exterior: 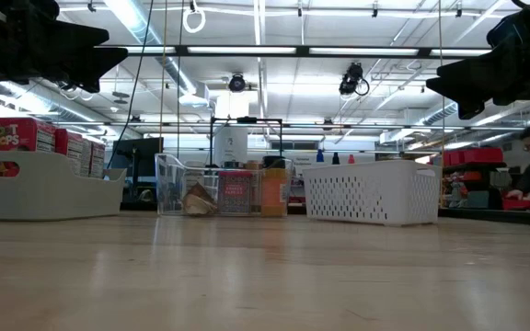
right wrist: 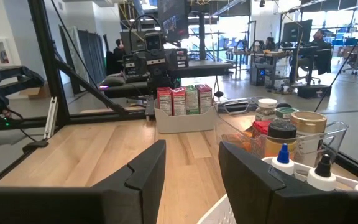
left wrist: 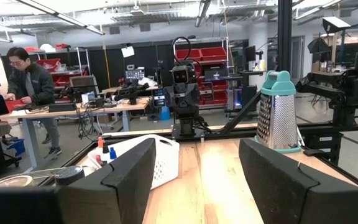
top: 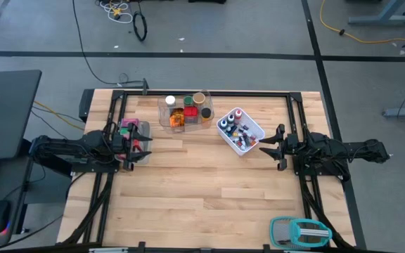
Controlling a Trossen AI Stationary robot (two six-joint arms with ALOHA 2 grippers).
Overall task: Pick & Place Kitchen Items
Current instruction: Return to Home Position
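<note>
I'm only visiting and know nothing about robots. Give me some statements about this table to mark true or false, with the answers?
1. Both the left gripper and the right gripper are open and hold nothing. True.
2. The white mesh basket is empty. False: small bottles stand in it.
3. The clear tray holds jars. True.
4. The grater sits in the grey bin. False: it lies alone on the table, on the right arm's side; the bin holds boxes.

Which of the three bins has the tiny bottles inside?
The white mesh basket, nearest the right gripper. The clear tray holds jars; the grey bin holds boxes.
</note>
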